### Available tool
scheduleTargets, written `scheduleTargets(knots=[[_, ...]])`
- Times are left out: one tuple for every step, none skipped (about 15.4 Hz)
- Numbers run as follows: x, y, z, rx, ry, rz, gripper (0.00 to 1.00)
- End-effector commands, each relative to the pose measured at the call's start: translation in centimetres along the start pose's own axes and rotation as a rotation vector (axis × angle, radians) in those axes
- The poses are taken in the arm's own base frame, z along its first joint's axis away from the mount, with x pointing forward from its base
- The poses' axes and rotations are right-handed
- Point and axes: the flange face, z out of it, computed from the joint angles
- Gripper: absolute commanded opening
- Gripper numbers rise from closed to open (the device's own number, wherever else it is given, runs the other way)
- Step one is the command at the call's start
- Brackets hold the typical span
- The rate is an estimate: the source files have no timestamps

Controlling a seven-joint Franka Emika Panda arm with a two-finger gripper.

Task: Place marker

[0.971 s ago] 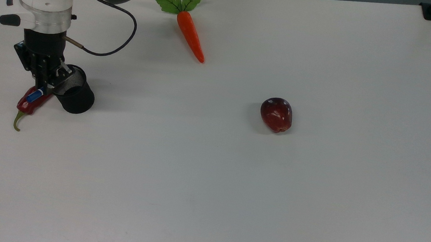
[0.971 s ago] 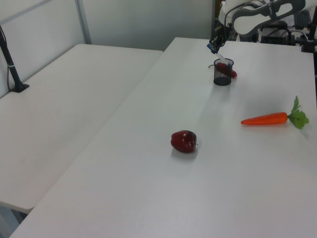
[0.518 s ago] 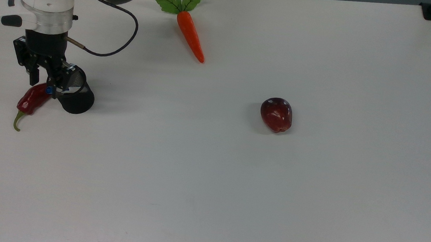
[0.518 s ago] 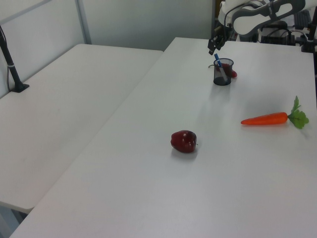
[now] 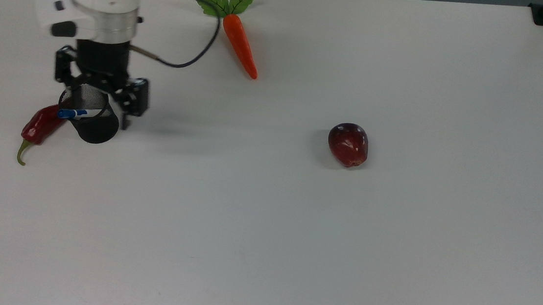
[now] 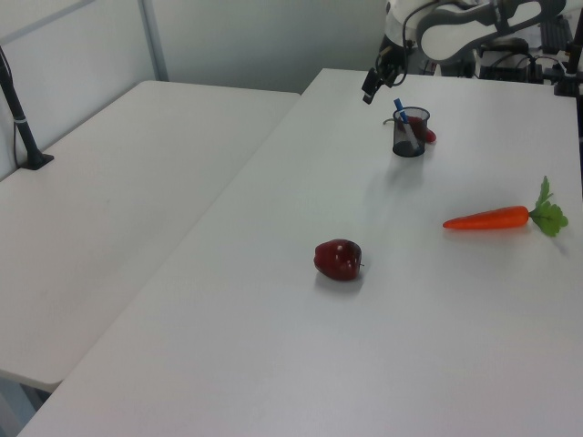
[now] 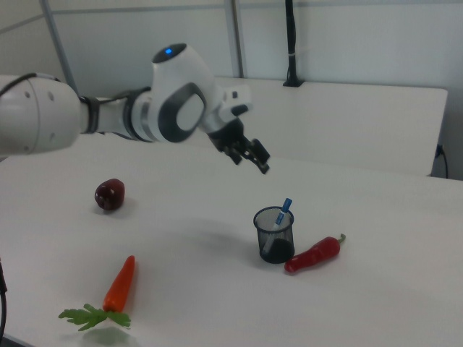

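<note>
You see the marker [image 7: 283,212] standing tilted in the mesh cup [image 7: 275,235]; the claw [image 7: 249,155] hangs above, fingers apart, gripping nothing.

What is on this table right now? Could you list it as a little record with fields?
marker: standing tilted in the mesh cup, blue cap up
gripper: open, empty, above the table beside the cup
chili pepper: lying against the cup
carrot: lying apart
apple: alone, mid-table
table: white
</note>
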Motion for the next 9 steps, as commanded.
scheduleTargets(knots=[[-1.3,-5.7,-6.2,0.019,-0.084,-0.072,1.0],[-1.9,-7.0,-7.9,0.021,-0.112,-0.099,1.0],[-2.6,-8.2,-9.6,0.022,-0.147,-0.126,1.0],[-3.4,-8.9,-11.2,0.024,-0.185,-0.154,1.0],[-4.2,-9.7,-12.5,0.032,-0.226,-0.193,1.0],[-5.2,-10.8,-13.7,0.049,-0.268,-0.232,1.0],[-5.9,-11.3,-14.8,0.062,-0.303,-0.262,1.0],[-6.6,-11.3,-15.7,0.069,-0.334,-0.28,1.0],[-7.0,-10.9,-16.7,0.074,-0.359,-0.285,1.0]])
